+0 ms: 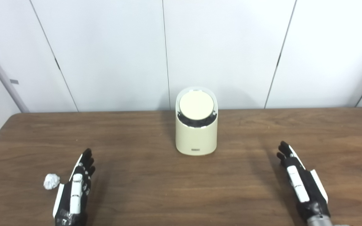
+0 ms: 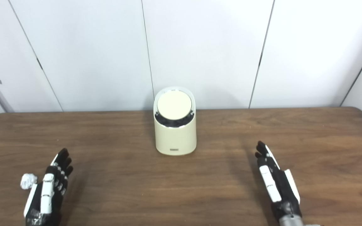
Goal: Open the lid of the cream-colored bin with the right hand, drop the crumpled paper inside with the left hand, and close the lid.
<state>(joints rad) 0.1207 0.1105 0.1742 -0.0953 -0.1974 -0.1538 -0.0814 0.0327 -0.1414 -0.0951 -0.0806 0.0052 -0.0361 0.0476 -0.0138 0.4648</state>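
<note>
The bin (image 1: 196,131) is standing upright at frame centre on the table (image 1: 156,185), its lid (image 1: 196,106) sitting closed. The left hand (image 1: 75,188) is held open above the table and empty at lower left, with the paper (image 1: 51,181) resting just beside it on its outer side. The right hand (image 1: 300,182) is held open above the table and empty at lower right, well apart from the bin.

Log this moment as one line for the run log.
left hand: open, beside paper ball | right hand: open, empty | bin: lid shut | step: not started
</note>
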